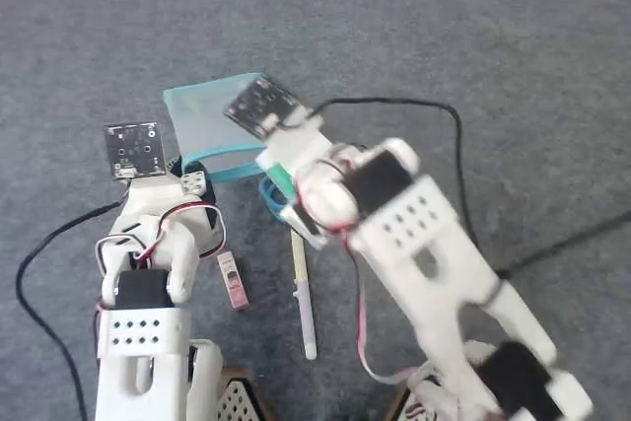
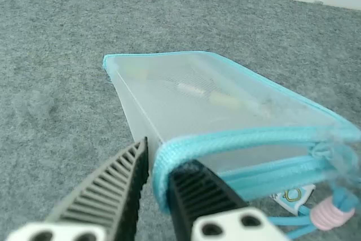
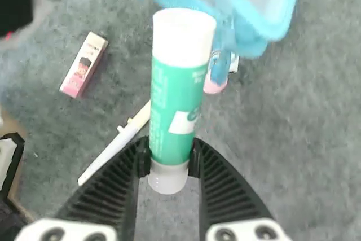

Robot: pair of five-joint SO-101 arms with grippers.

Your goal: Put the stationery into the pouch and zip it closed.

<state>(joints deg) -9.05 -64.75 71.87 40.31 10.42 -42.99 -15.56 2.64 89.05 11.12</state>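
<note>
Ribbed black fingers [image 2: 113,196] of your left gripper [image 2: 162,165] sit nearest the lens, closed narrow on the teal zip rim of the pouch [image 2: 214,100].
- Pouch body: frosted translucent film, soft and flat-sided, with woven teal tape at the edges. Pale shapes show through it; you cannot identify them.
- A pink bead [image 2: 330,214] hangs on the zip cord at the far end of the mouth.
- Risk: the pinch takes one lip at one corner only. If the film sags, the mouth may flatten and refuse entry.

Right wrist view.
- Your right gripper [image 3: 169,156] clamps the glue stick [image 3: 177,100] near its base. The white cap points at the pouch rim, just short of it.
- Stick: smooth hard cylinder with a green label.
- Risk: held that low, it could pivot between the pads when the cap meets the zip tape, or snag the cord.
- Pink box [image 3: 83,64], small and rectangular, probably an eraser, lies on the grey felt-like mat [image 3: 293,139]. So does the white pen [image 3: 115,142], thin and long.

High view.
- Pouch lies at 11 o'clock from table centre, with both grippers at its near edge.
- Pink box is at 6 o'clock from the pouch and the pen at 5 o'clock, both outside it.
- Risk: the right arm hangs above the pen, so a low swing there could knock it away.
</note>
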